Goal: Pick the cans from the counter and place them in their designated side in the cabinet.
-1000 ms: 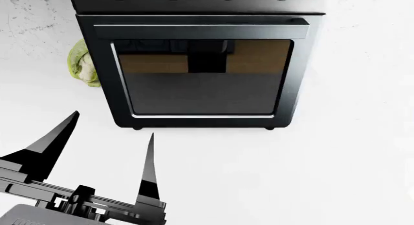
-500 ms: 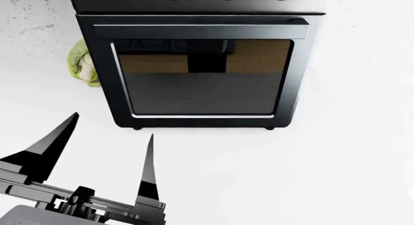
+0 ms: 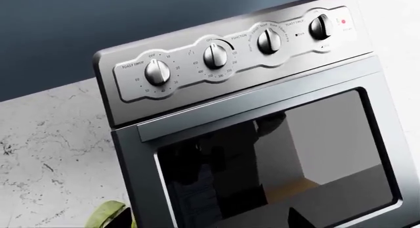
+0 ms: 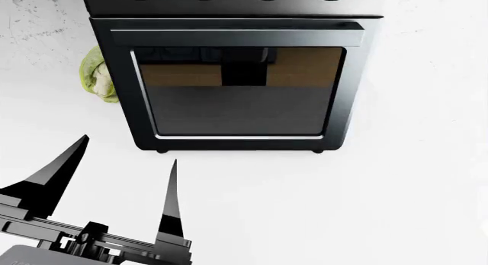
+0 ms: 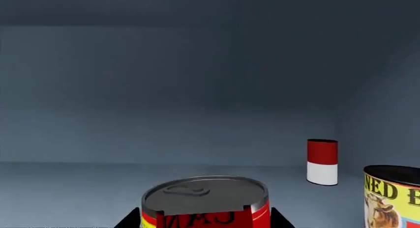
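While the right end effector [image 5: 204,219] pinches a red can [image 5: 205,201] inside the cabinet, near two other cans [image 5: 392,196], treat it as rigid, light, slick-walled: hold mid-body. Left end effector [image 4: 122,162] spread over the white surface [image 4: 366,208]. Only the right wrist view shows cans.

A red grey-lidded can and two other cans [image 5: 204,202] [image 5: 392,196] stand upright inside the cabinet [image 5: 196,90].

A kitchen: a toaster oven [image 4: 236,82] with dials stands on a white counter [image 4: 381,208], a green leafy vegetable [image 4: 98,73] beside it, canned food [image 5: 206,201] in a cabinet.
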